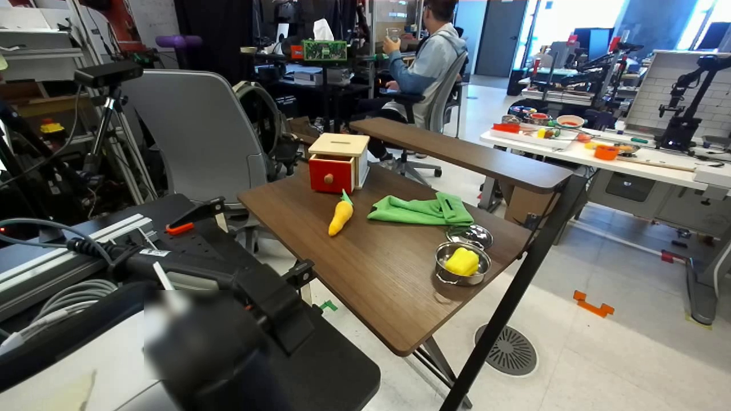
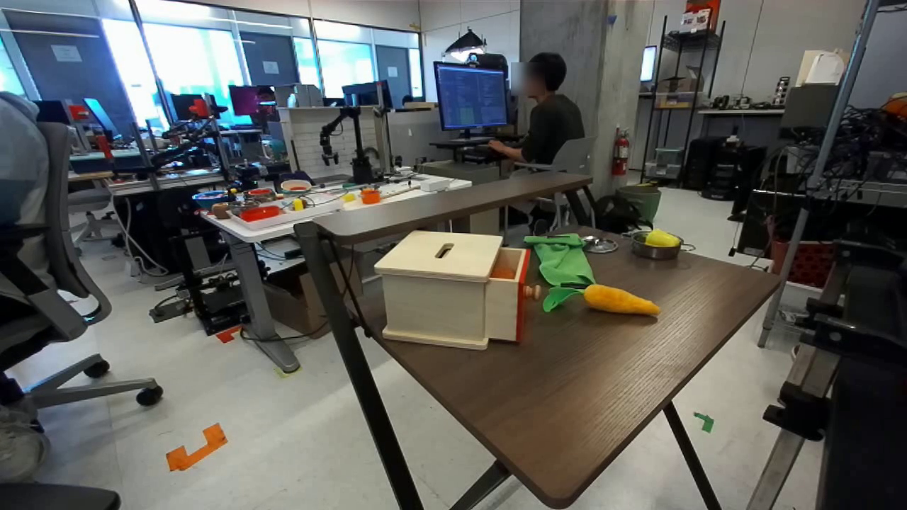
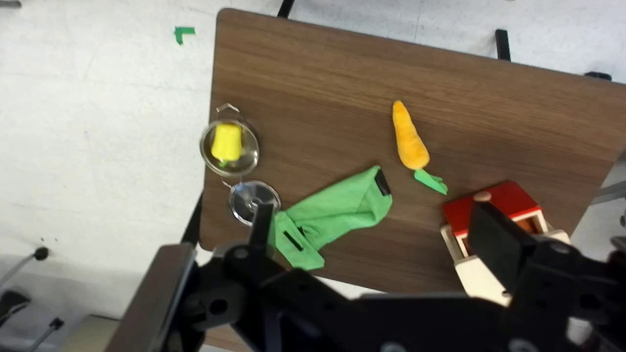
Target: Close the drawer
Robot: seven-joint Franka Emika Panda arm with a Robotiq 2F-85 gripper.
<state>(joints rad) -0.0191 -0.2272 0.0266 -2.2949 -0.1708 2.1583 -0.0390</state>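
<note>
The drawer has a red front with a round wooden knob and stands partly pulled out of a cream wooden box. It shows in both exterior views [image 1: 337, 168] [image 2: 504, 304] and in the wrist view [image 3: 511, 198]. The box [image 2: 436, 304] has a slotted light top and sits near a corner of the brown table. My gripper [image 3: 374, 208] is open, with its fingers wide apart and nothing between them. It looks down from well above the table. In the wrist view its right finger hides part of the drawer and box. I cannot make out the gripper in the exterior views.
A yellow-orange toy carrot [image 1: 341, 216] lies in front of the drawer. A green cloth [image 1: 422, 210] lies beside it. A metal pot [image 1: 461, 279] with a yellow toy pepper and its lid [image 1: 471, 234] stand farther along. A raised shelf [image 1: 457, 149] runs along one table edge.
</note>
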